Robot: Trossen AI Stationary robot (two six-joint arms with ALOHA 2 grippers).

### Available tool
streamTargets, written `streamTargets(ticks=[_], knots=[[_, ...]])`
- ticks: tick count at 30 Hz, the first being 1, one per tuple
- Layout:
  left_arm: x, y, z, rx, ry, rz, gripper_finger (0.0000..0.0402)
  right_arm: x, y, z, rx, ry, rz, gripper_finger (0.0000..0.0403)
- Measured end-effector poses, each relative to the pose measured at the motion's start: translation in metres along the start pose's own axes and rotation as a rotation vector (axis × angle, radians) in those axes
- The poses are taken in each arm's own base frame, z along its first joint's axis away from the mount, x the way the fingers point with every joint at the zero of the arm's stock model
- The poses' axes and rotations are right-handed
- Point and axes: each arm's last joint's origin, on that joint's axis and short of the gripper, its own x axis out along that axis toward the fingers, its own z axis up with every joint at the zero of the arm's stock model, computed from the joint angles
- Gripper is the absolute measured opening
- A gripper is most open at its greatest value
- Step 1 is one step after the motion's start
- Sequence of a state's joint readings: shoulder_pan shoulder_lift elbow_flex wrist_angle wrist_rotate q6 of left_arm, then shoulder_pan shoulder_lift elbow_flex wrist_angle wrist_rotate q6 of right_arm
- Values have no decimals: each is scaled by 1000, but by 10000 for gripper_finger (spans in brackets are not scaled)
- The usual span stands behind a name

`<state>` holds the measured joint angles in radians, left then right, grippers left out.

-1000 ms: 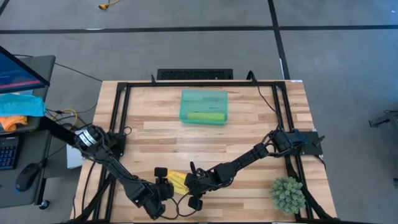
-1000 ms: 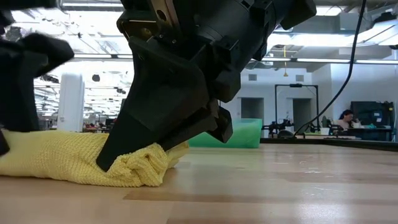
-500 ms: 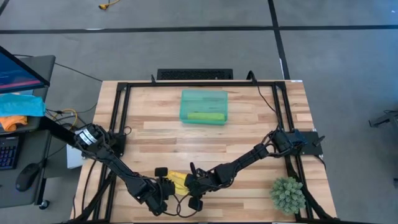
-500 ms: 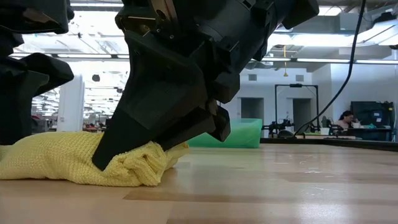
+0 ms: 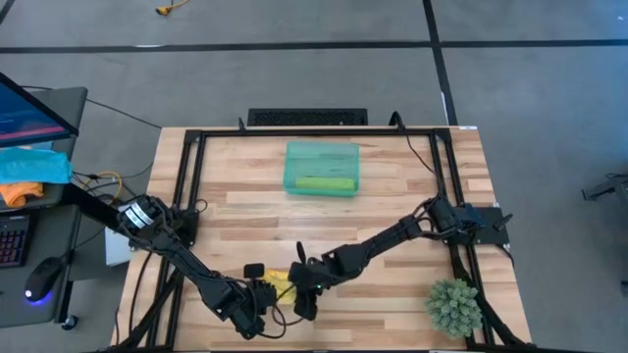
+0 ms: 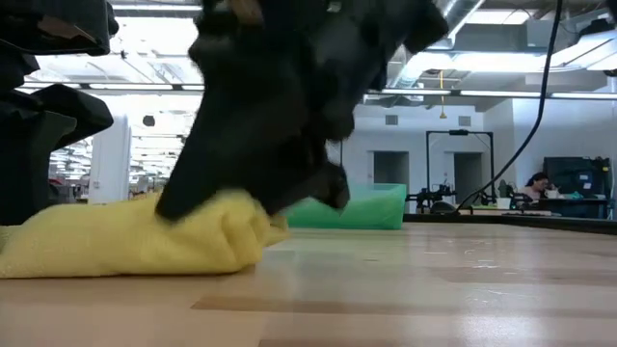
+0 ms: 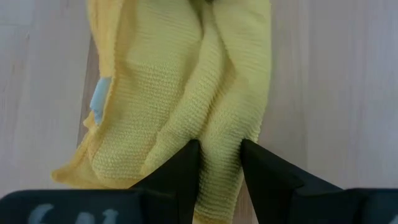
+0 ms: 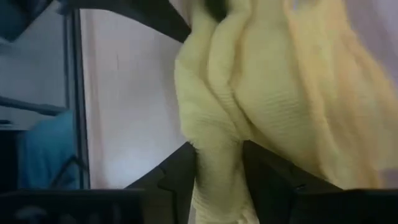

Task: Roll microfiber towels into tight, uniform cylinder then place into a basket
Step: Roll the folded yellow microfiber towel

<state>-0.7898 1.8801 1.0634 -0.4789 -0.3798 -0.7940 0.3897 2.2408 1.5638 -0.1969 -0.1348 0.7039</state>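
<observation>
The yellow towel (image 5: 280,283) lies loosely rolled near the table's front edge, resting on the wood along its length (image 6: 125,243). My left gripper (image 7: 221,168) is at its left end, part open, astride a fold. My right gripper (image 8: 219,174) is at the right end, its fingers open and astride another fold; it is blurred in the low view (image 6: 260,145). The teal basket (image 5: 290,167) stands at the far middle of the table. A lime green towel roll (image 5: 324,183) lies inside it. My left gripper has a raised lengthwise fold of the yellow towel (image 7: 219,146) between its two fingers, close to the towel's left end. The fingers slant down from the near left and lie along the fold. The towel stays on the table, slack. My right gripper has a thick fold of the towel's right end (image 8: 217,155) filling the gap between its fingers (image 8: 261,177), slanting down from the right. Whether they press on it I cannot tell.
A black rail frame (image 5: 186,196) runs around the tabletop. A small green plant (image 5: 453,305) stands at the front right corner. Bare wood lies between the towel and the basket. A desk with blue and orange cloths (image 5: 29,169) stands left of the table.
My right gripper has risen a little, over the towel's right end. That end, crumpled under its fingers before, now looks smooth and rounded. My left gripper has turned slightly on the spot.
</observation>
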Motion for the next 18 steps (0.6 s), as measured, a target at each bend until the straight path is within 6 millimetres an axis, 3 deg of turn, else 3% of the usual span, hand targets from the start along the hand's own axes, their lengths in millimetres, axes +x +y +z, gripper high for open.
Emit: streamTargets(ticks=[7,11,16,18], knots=[[0,0,0,-12,-1,4,113,-37,15,9,-94,-44,-59,154],[1,0,0,-25,-4,6,113,-56,32,7,-315,-122,-144,147],[1,1,1,-35,-6,10,113,-55,62,-16,-623,-157,-160,143],[2,2,1,-37,-5,11,113,-44,69,-25,-700,-163,-140,143]])
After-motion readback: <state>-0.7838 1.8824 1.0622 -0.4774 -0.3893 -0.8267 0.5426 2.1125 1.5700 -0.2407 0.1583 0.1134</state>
